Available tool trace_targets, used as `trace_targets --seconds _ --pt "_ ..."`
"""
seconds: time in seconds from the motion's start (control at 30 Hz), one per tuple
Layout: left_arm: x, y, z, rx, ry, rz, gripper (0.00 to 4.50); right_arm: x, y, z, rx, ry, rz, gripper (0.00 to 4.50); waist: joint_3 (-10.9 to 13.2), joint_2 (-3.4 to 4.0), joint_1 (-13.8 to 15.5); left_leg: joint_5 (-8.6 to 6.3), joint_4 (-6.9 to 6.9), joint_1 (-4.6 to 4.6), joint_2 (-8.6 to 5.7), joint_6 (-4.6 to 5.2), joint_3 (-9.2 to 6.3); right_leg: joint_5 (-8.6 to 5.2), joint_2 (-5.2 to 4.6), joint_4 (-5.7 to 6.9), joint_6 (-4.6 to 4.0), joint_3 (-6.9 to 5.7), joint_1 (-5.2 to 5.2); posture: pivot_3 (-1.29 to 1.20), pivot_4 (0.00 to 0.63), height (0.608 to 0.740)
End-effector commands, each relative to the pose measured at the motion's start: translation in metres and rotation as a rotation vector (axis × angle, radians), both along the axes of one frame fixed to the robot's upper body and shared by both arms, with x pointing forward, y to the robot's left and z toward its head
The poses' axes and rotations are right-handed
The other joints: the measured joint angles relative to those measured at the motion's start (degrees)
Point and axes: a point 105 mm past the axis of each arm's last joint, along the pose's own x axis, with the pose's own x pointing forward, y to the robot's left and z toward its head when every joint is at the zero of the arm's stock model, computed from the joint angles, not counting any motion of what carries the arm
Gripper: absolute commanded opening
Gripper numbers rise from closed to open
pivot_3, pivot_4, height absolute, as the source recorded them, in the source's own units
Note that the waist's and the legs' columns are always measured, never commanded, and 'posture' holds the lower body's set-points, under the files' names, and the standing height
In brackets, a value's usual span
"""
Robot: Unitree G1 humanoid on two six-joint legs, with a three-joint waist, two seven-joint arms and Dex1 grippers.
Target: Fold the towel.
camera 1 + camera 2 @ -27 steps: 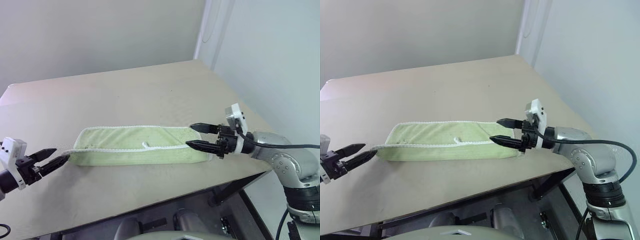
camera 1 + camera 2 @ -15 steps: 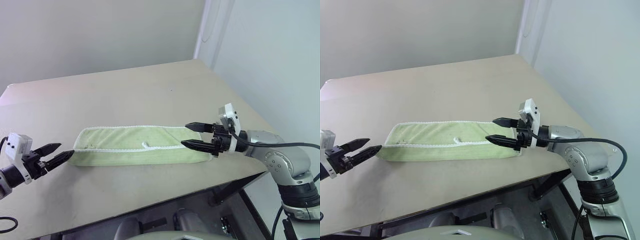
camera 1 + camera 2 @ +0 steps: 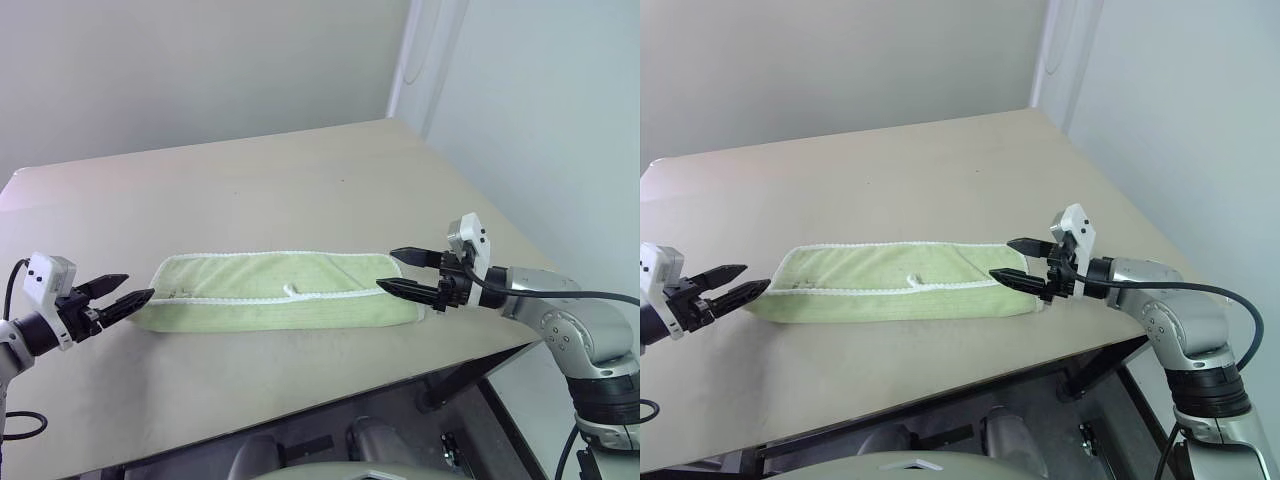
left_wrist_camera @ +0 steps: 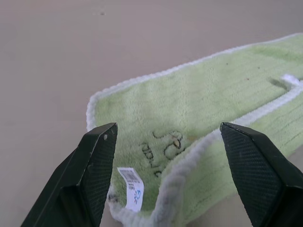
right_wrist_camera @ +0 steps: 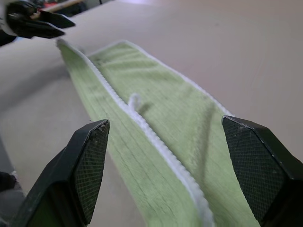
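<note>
The left pincer hovers with fingers spread, grasping nothing, at the left end of the towel. The right pincer, also spread and empty, hovers over the towel's right end. The towel lies folded into a long strip near the front edge of the worktop.

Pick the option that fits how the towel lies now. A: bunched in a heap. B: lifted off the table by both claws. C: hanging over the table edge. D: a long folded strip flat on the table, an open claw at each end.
D: the towel lies flat as a long strip on the table, with the left claw and right claw open at its ends.
</note>
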Motion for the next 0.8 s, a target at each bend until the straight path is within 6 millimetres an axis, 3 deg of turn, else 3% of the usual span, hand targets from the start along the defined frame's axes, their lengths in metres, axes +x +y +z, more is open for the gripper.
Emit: trace_targets --seconds 0.03,0.5,0.8 --pt "-0.001 0.008 0.007 0.047 -0.021 0.007 3.65 -0.003 -0.006 0.004 -0.031 -0.03 -0.007 3.95 0.0 -0.01 0.01 0.0 0.0 0.0 0.0 0.0 0.0 0.0 0.0 0.0 0.0 0.0 0.0 0.0 0.0 0.74" --pt "-0.002 0.016 -0.007 0.097 0.042 0.001 3.65 -0.005 -0.013 -0.014 -0.104 0.024 -0.051 3.95 0.02 -0.02 0.0 0.0 -0.01 0.0 0.0 0.0 0.0 -0.01 -0.01 -0.02 0.0 0.0 -0.02 0.0 0.0 0.74" --pt "0.014 0.01 -0.018 0.132 0.069 -0.064 3.65 -0.002 -0.018 -0.02 -0.12 0.042 -0.076 3.95 0.02 -0.03 0.04 0.0 -0.01 0.0 0.0 0.0 0.0 0.0 -0.01 -0.02 0.0 -0.01 -0.01 0.0 0.0 0.74"
